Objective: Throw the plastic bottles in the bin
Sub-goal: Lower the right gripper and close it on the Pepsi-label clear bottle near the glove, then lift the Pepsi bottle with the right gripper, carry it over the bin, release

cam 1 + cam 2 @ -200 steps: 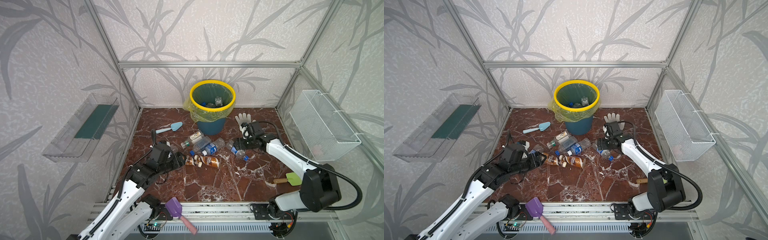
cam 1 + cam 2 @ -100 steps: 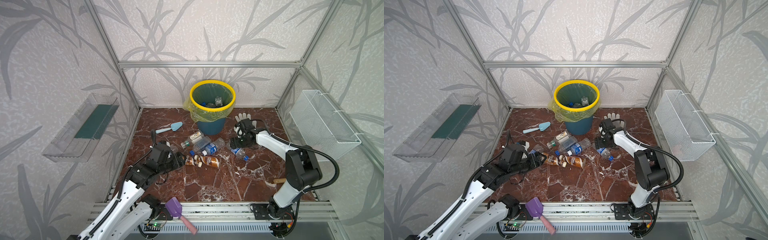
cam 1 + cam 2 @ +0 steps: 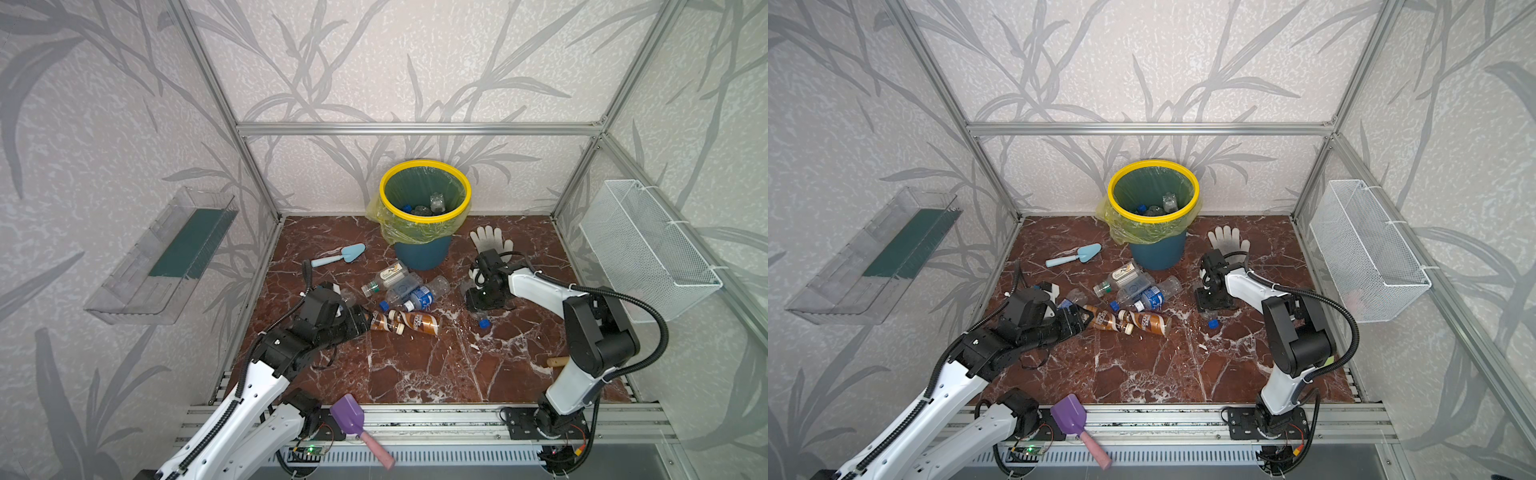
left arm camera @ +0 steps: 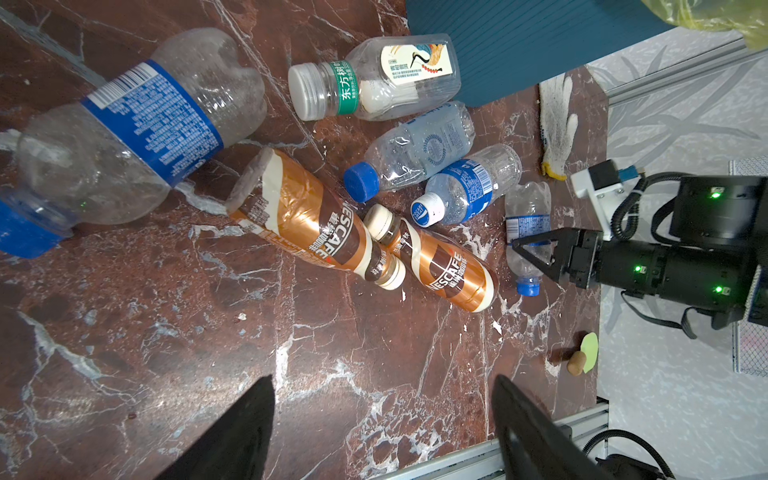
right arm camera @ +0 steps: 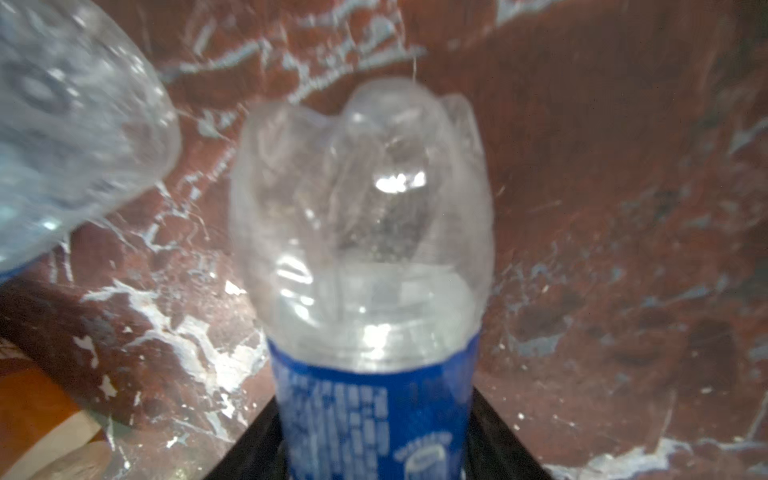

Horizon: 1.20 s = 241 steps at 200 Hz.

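Target bottle (image 5: 361,216): small and clear, blue label, blue cap, lying on the tabletop (image 3: 415,365) to the right of the others, apart from the bin
Right fingers (image 5: 494,457): closing around its label
Loose bottles (image 3: 405,291): clustered on the tabletop before the bin; clear with blue labels, one green-banded, two brown-swirled
Bin (image 3: 424,217): teal, yellow rim and liner, several bottles inside, by the back wall
Left fingers (image 4: 237,440): spread wide, empty, at the cluster's left edge
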Tool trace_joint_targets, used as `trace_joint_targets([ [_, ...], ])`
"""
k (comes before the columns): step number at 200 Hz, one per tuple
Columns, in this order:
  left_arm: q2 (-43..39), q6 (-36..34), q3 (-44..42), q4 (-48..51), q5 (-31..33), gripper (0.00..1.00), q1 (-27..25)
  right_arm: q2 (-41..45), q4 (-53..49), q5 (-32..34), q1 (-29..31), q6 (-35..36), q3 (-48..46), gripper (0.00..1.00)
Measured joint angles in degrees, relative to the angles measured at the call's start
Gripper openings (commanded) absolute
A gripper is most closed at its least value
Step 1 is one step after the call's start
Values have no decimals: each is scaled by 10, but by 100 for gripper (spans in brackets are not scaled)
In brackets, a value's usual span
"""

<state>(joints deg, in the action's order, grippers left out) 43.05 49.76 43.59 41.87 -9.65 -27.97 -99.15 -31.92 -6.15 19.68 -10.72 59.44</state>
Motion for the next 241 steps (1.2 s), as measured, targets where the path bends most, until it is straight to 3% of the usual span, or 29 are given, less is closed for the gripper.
trace_joint_targets([
  [35, 1, 0, -7, -3, -3, 81, 0, 50, 9, 1, 9, -27, -56, 47],
  [114, 3, 0, -12, -5, -5, 81, 0, 255, -1, 7, 63, -120, -199, 44],
  [155, 10, -1, -14, -8, -5, 81, 0, 377, -39, 5, 75, -148, -171, 44],
  [169, 18, -3, -9, -5, -4, 81, 0, 365, -83, 5, 76, -147, -63, 48],
  [185, 35, -9, 10, -1, -3, 81, 0, 283, -103, 5, 76, -136, 159, 56],
  [209, 61, -18, 56, -1, 0, 81, 0, 80, -129, 7, 72, -119, 539, 84],
  [241, 63, -23, 92, 0, 9, 81, 0, -207, -345, 32, 67, -125, 1030, 94],
])
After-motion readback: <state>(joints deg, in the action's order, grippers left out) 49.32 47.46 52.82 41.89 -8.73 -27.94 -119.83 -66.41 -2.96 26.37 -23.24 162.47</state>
